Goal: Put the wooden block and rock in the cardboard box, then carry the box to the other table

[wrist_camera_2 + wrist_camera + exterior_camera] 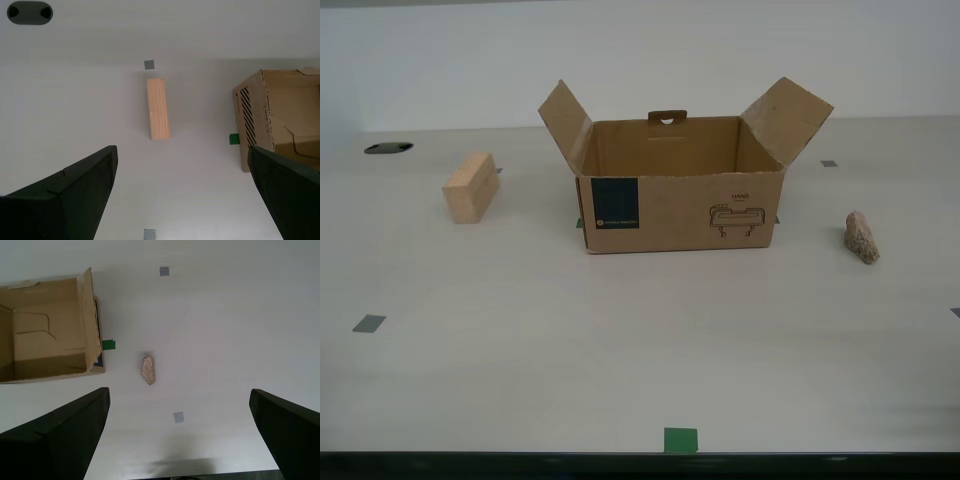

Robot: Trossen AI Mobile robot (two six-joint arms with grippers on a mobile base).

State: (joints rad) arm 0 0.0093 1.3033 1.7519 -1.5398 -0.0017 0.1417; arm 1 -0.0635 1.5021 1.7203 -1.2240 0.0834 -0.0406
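Exterior view: cardboard box (pixel 680 190) centre table, corrugated brown, flaps splayed up, top open. Smooth pale wooden block (pixel 471 187) at 9 o'clock of the box, well apart; rough speckled rock (pixel 861 237) at 3 o'clock, well apart. Bare beige table (pixel 620 350) all round.

Second wrist view: my second gripper (pixel 182 195) spread wide, holding nothing, high above the block (pixel 157 108); box corner (pixel 280 120) nearby.

First wrist view: my first gripper (pixel 180 435) spread wide, empty, above the rock (pixel 148 370), just beside the box (pixel 50 330).
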